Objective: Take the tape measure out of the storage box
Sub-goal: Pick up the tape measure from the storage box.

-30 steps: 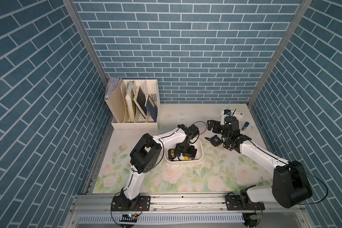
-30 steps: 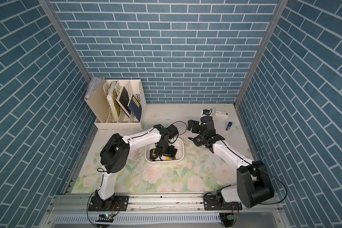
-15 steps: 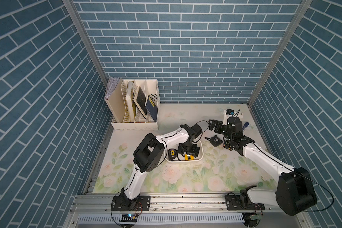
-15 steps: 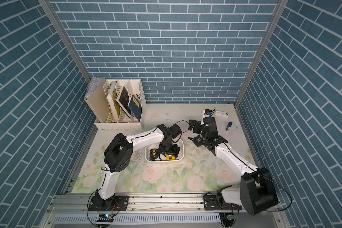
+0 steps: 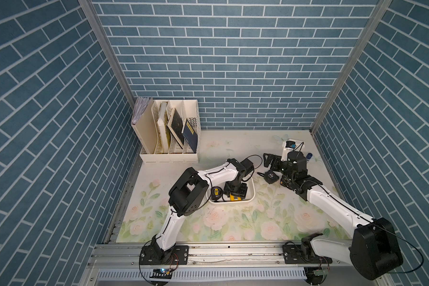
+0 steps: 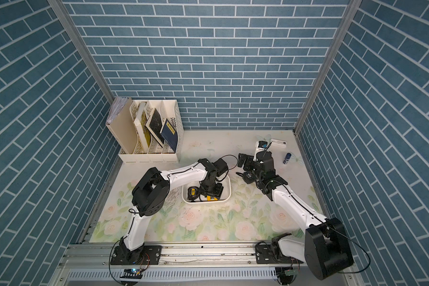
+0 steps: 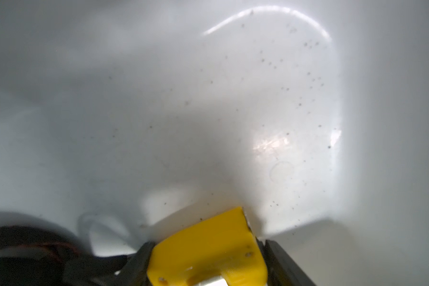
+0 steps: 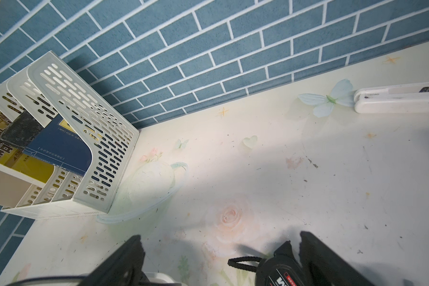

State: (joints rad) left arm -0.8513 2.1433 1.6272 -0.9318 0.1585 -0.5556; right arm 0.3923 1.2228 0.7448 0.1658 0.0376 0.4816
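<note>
Left wrist view looks down into the storage box [image 7: 208, 86], where the left gripper [image 7: 208, 244] has a yellow object [image 7: 206, 260] between its fingers. They sit close against both its sides, but whether they pinch it I cannot tell. In both top views the box lies near the middle of the flowered tabletop [image 5: 233, 230], and the black-and-yellow tape measure [image 5: 216, 192] rests inside it at the 9 o'clock end, just beside the gripper. Farther, at 2 o'clock from the box, the right gripper [image 8: 221, 237] is spread wide, a black tape measure [image 8: 280, 272] lying on the tabletop just beside one finger. At the back, a cream file organiser [image 5: 169, 158] stands at 11 o'clock and a white oblong case [image 6: 278, 143] at 1 o'clock.
</note>
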